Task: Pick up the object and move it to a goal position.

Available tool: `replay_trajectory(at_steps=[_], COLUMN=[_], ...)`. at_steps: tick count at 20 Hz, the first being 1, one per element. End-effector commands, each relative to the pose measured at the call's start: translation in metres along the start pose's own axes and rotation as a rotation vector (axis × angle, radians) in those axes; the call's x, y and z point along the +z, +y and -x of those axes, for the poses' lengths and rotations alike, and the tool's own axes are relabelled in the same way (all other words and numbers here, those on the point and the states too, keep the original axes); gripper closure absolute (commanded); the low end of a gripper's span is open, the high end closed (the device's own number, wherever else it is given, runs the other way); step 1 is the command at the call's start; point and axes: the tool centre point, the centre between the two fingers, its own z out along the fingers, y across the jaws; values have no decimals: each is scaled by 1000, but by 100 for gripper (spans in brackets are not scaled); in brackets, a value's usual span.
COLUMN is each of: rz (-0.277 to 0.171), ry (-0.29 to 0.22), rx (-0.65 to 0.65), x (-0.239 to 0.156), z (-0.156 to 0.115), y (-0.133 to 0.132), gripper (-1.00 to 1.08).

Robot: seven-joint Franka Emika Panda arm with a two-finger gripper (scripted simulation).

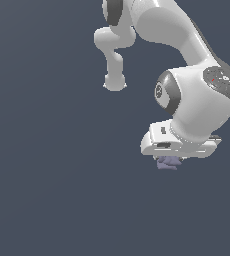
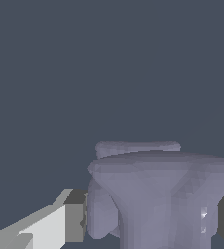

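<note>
Here, ridged lavender-grey object between gripper pads.

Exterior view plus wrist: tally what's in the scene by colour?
White, 1: the arm with its gripper
Lavender-grey, 1: the object, sitting between the fingers in the wrist view
Total: 2

Flat, even, dimmish rendered light here, soft sheen on the white arm, no cast shadows, slightly coarse, blocky detail.
</note>
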Motion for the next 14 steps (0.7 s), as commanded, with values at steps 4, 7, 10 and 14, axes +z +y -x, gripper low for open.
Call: replay_trajectory(at_steps=[4,7,10,14], rz=[0,0,0,0], ry=[-1,-1,-1,-1], rx=[2,2,2,2], x=[-17,-22,-26,-28], z=[-5,-7,-8,-9], y=[-26,-35,-40,-44], gripper=[108,108,108,108])
